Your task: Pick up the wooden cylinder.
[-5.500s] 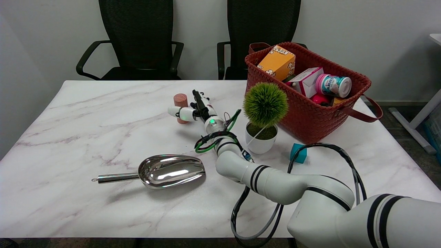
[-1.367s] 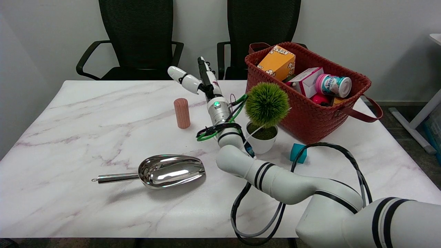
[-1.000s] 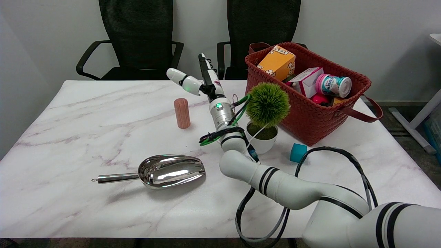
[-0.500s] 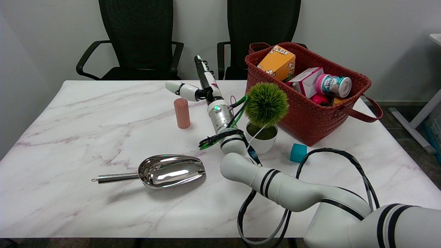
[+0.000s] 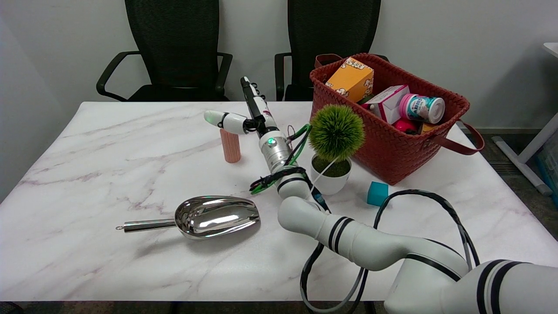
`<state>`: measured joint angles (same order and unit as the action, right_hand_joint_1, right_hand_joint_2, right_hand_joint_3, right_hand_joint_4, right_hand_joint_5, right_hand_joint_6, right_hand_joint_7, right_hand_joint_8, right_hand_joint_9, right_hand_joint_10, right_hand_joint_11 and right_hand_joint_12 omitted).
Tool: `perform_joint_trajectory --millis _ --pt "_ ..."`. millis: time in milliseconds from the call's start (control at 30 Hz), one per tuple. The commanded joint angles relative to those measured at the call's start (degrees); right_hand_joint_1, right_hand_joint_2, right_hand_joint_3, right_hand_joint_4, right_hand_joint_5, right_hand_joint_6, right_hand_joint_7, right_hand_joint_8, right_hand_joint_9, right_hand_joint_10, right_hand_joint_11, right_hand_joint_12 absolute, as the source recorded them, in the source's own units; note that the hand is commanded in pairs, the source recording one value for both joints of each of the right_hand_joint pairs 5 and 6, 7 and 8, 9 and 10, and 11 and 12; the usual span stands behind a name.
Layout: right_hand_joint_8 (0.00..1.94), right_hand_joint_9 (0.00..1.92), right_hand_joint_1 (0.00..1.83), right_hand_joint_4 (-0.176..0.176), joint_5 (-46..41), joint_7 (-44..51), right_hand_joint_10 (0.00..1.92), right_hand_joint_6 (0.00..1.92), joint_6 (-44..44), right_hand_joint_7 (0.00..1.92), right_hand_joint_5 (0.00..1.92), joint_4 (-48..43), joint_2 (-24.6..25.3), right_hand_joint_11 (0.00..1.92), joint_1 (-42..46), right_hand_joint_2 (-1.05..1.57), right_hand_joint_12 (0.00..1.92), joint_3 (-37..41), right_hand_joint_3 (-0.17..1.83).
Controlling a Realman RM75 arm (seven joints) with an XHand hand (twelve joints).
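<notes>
Surface: white marble (image 5: 109, 144), two black chairs (image 5: 174, 48) behind.
Cylinder: wooden cylinder (image 5: 230, 146) stands upright, mid-surface.
Hand: your right hand (image 5: 244, 115) hovers spread and empty, thumb over its top.
Risk: close off-centre and you likely tip it; your forearm sits near the potted plant (image 5: 333, 148).

White right arm with black bands

The right arm (image 5: 348, 237) has glossy white segments ringed by black bands; black cables loop at its 4 o'clock side, green wires and a green light near the black-and-white hand (image 5: 250, 114).
</notes>
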<state>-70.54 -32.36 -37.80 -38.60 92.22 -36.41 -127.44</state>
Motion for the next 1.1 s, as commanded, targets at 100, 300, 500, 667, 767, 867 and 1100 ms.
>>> perform_joint_trajectory --millis 100,300,500,667,767,867,1100 --pt "0.00 0.00 1.10 0.000 0.2 -0.5 0.00 0.00 1.3 0.00 0.00 1.0 0.4 0.00 0.9 0.80 0.00 -0.1 -0.06" --pt "0.00 0.00 1.09 0.000 0.1 -0.5 0.00 0.00 2.9 0.00 0.00 1.9 0.6 0.00 0.9 0.78 0.00 -0.1 -0.05" --pt "0.00 0.00 1.08 0.000 0.1 -0.5 0.00 0.00 2.9 0.00 0.00 3.1 1.3 0.00 0.6 0.77 0.00 -0.1 -0.07" --pt "0.00 0.00 1.07 0.000 0.1 -0.5 0.00 0.00 2.9 0.00 0.00 4.8 1.8 0.00 0.1 0.77 0.00 -0.1 -0.09" --pt "0.00 0.00 1.07 0.000 0.1 -0.4 0.00 0.00 3.0 0.00 0.00 6.2 2.2 0.00 -0.1 0.77 0.00 0.3 -0.09" --pt "0.00 0.00 1.06 0.000 -0.1 -0.6 0.00 0.00 2.9 0.00 0.00 7.2 3.0 0.00 -0.5 0.77 0.00 -0.1 -0.11" --pt "0.00 0.00 1.06 0.000 -0.3 -0.6 0.00 0.00 3.1 0.00 0.00 9.6 3.7 0.00 -1.3 0.77 0.00 -0.1 -0.12"
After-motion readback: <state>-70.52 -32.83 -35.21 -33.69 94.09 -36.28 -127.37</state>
